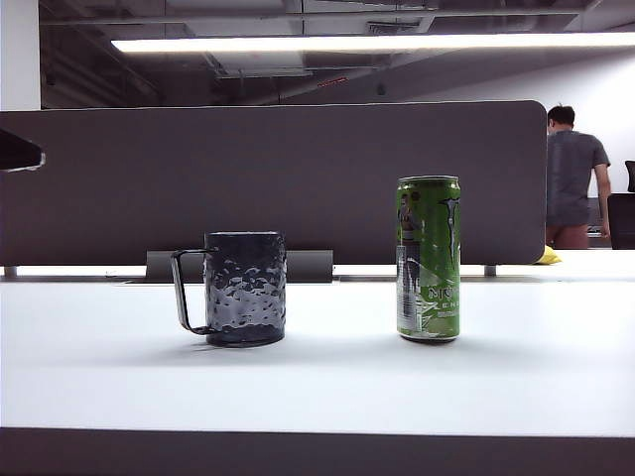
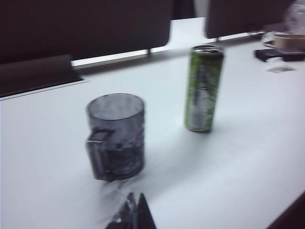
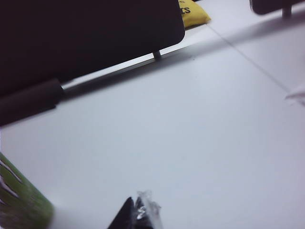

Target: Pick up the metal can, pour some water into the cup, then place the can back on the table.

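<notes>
White table (image 1: 317,377), upright metal can (image 1: 429,259) beside cup (image 1: 244,288), apart, contents unseen, left tool (image 2: 133,212) and right tool (image 3: 138,213) pressed together

Person (image 1: 572,178) in grey shirt behind divider (image 1: 273,178), yellow bag (image 3: 192,13) nearby.

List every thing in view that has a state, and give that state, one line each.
metal can: upright on the table, untouched, right of the cup.
cup: upright, handle pointing away from the can, contents not discernible.
left gripper: jaws together, empty, hanging over the table short of the cup.
right gripper: shut, empty, beside the can and apart from it.
yellow bag: lying behind the divider panel.
</notes>
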Motion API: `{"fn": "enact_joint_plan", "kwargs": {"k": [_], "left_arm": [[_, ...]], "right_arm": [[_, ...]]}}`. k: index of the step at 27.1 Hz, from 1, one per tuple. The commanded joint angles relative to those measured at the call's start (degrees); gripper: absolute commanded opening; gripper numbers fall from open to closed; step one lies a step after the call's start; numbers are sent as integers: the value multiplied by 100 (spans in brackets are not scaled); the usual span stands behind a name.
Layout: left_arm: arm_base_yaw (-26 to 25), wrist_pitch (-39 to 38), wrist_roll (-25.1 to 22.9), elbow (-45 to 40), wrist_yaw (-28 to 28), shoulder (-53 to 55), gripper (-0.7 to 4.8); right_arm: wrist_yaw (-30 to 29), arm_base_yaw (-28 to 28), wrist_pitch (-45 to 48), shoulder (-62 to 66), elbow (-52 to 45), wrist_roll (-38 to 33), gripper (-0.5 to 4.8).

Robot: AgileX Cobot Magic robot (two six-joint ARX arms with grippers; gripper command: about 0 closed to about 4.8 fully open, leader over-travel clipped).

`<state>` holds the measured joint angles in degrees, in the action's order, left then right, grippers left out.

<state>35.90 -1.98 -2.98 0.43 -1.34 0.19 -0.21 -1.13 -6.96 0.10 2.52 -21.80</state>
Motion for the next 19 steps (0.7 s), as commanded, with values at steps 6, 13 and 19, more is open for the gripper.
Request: {"fn": "enact_joint_plan", "kwargs": {"k": [6, 13, 19], "left_arm": [[4, 77, 0, 7, 7, 7, -5], [7, 79, 0, 7, 7, 7, -5], [7, 77, 0, 7, 4, 7, -5]], "right_arm": [[-1598, 111, 2275, 7, 404, -1237, 51], [-1821, 581, 2271, 1722, 2216, -1408, 49], [-1488, 2170, 2852, 4218, 2909, -564, 6]]}}
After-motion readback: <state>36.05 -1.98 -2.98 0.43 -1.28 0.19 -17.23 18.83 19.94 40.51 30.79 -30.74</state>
